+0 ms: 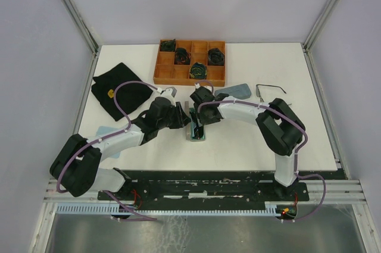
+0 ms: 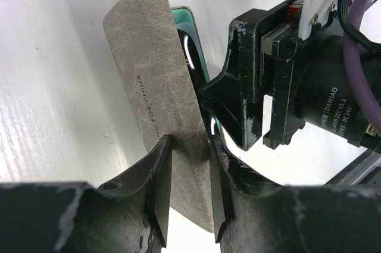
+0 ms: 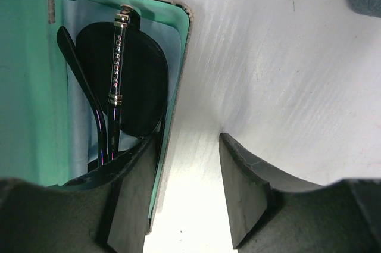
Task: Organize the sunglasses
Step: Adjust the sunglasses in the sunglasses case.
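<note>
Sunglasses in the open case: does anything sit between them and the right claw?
Nothing visible. The left claw grips the raised lid, so the case is open and the sunglasses lie exposed inside. The open right claw straddles the case's wall, one finger inside at the sunglasses, the other outside over the table.

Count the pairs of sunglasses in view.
2. One pair lies folded inside the open teal-lined case; the second pair lies on the table right of the blue-grey case. Others may be hidden.

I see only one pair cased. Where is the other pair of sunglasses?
In the top view, the loose sunglasses lie on the table's right side, just right of the grey-blue case, beyond the right arm.
</note>
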{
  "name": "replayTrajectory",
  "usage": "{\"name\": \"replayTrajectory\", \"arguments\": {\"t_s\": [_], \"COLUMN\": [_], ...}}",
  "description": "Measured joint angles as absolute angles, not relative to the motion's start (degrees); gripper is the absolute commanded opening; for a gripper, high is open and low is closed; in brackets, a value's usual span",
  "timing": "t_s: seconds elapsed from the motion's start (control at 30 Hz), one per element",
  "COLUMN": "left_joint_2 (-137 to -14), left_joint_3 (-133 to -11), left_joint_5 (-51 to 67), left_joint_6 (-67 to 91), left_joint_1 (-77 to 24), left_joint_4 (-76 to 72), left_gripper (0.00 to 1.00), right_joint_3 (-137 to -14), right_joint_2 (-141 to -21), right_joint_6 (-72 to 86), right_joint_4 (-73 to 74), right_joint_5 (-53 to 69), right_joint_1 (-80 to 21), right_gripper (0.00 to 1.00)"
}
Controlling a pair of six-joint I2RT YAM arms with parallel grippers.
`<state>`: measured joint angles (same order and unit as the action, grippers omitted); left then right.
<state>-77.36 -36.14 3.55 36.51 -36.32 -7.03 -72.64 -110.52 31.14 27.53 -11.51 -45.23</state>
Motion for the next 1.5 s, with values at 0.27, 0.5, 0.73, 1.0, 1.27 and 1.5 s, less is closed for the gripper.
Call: {"name": "replayTrajectory", "arguments": {"t_s": [0.27, 0.5, 0.73, 1.0, 1.27, 1.5], "left_joint_2": [-77.32, -77.19, -77.19, -77.08, -77.06, -77.03], "left_joint_3": [-36.01, -35.90, -35.88, -35.88, -35.88, -35.92], "left_joint_5": [3.55, 3.53, 3.57, 3.53, 3.55, 3.53], "left_joint_6": [36.67, 36.67, 36.67, 36.67, 36.67, 36.64], "left_joint_1": [-36.32, -36.32, -36.16, -36.10, -36.10, -36.07], "left_joint_4": [-7.27, -7.33, -7.38, -7.27, -7.18, -5.54], "left_gripper": [0.34, 0.34, 0.34, 0.34, 0.39, 0.55], "right_joint_3": [-76.14, -76.20, -75.83, -75.40, -68.38, -58.87], "right_joint_2": [-112.46, -112.20, -110.32, -108.47, -103.07, -98.87], "right_joint_6": [30.13, 29.17, 27.46, 27.14, 28.58, 33.93], "right_joint_4": [31.59, 31.70, 31.88, 31.70, 27.18, 17.06], "right_joint_5": [-14.68, -15.27, -14.24, -13.37, -12.62, -7.49], "right_joint_1": [-46.52, -46.83, -47.05, -47.53, -46.96, -42.44], "right_gripper": [0.57, 0.58, 0.58, 0.56, 0.49, 0.37]}}
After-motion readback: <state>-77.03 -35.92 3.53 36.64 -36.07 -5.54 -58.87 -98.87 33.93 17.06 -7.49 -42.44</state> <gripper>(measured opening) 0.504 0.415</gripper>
